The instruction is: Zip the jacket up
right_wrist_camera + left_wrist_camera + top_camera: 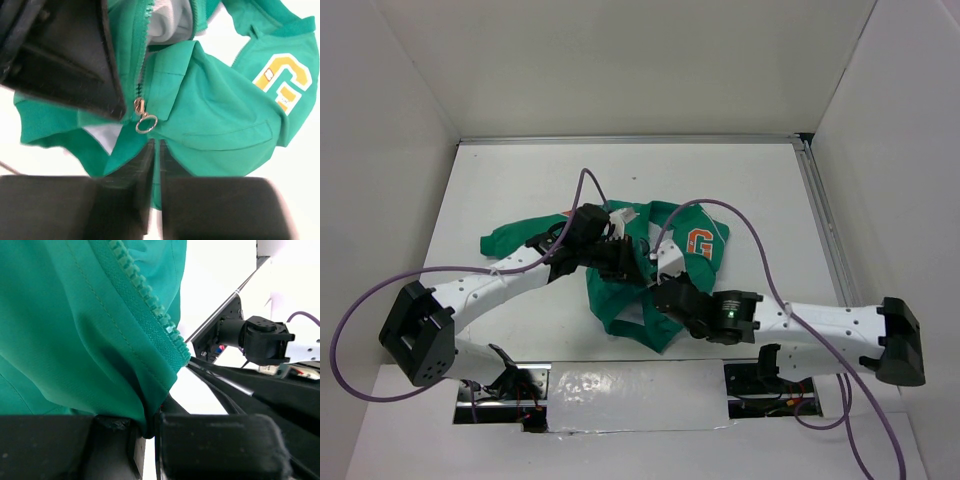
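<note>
The jacket (612, 300) is barely zipped: its slider (138, 105) sits by the near hem, and the front beyond it gapes open. The left gripper (147, 427) pinches cloth beside the zipper teeth (145, 290). The right gripper (155, 152) is closed just beside the pull ring (146, 123).

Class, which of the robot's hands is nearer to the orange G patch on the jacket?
Right. In the top view the right hand sits just below-left of the G patch; the left hand lies further left on the jacket.
</note>
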Controlling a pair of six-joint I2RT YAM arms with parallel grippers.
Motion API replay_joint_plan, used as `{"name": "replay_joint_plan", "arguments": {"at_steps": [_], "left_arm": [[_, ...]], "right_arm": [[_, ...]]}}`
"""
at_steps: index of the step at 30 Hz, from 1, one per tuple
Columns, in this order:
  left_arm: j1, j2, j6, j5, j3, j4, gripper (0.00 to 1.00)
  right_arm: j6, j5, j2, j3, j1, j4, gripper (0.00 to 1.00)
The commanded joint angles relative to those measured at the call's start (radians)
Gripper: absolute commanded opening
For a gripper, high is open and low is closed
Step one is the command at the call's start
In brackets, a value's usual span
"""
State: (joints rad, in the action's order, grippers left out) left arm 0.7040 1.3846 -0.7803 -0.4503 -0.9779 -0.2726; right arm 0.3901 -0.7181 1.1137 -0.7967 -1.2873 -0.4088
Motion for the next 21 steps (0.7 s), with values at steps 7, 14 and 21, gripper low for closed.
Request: {"name": "replay_joint_plan", "arguments": {"at_steps": [7, 14, 21], "left_arm": [[0.006, -0.03, 0.044, -0.014, -0.044, 0.042, 0.0], [0.012, -0.005, 0.024, -0.016, -0.111, -0.016, 0.0], [0.014, -0.016, 0.027, 0.027, -0.123, -0.054, 0.0]], "right_arm": [[-0.096, 0.105, -0.059, 0.048, -0.01, 0.082, 0.64], [-0.109, -0.066, 0.073, -0.027, -0.024, 0.047, 0.64], [-0.109, -0.165, 0.118, -0.065, -0.035, 0.041, 0.62]]}}
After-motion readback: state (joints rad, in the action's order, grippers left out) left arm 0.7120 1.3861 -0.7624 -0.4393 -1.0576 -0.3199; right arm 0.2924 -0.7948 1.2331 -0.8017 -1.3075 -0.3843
